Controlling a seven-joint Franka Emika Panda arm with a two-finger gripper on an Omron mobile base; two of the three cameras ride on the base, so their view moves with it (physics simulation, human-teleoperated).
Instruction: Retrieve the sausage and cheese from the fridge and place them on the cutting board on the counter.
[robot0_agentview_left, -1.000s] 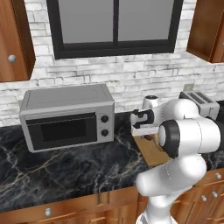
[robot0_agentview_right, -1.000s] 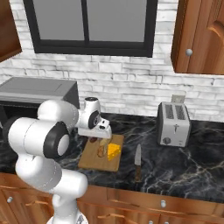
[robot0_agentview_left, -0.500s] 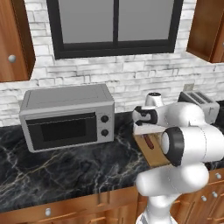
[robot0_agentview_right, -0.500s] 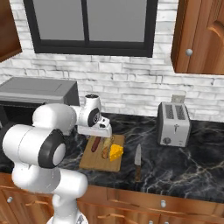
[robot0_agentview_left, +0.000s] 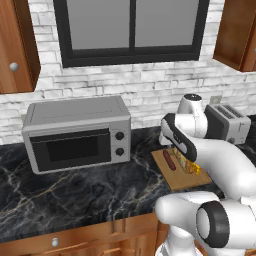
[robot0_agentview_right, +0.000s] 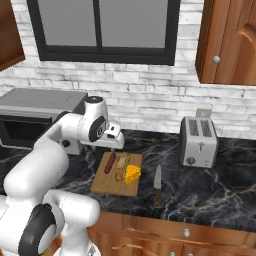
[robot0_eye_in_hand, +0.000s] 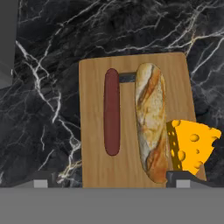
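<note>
The cutting board (robot0_agentview_right: 103, 184) lies flat on the black marble surface (robot0_agentview_right: 210, 187), and I take it as my landmark for everything else. On the board lies the sausage (robot0_eye_in_hand: 112, 117), dark red and slim, stretched along the board's length on the side nearer the microwave (robot0_agentview_left: 75, 132). Just beside it, on the side toward the toaster (robot0_agentview_right: 199, 141), lies a crusty bread roll (robot0_eye_in_hand: 151, 126), parallel to the sausage with a bare strip of wood between them. The cheese (robot0_eye_in_hand: 191, 146), a yellow-orange wedge with holes, sits about midway along the board's length on the toaster side, touching the roll and hanging partly over the board's edge above the marble. The hand (robot0_eye_in_hand: 110, 180) hovers over the board, its two dark fingertips (robot0_eye_in_hand: 183, 178) spread wide with nothing between them: one tip stands out past the sausage, the other over the spot where roll and cheese meet. In the right base view the hand (robot0_agentview_right: 114, 140) hangs above the board's far end, apart from the food. A knife (robot0_agentview_right: 157, 184) lies on the marble just past the board on the toaster side, pointing away from the cabinets' front, well clear of the cheese
</note>
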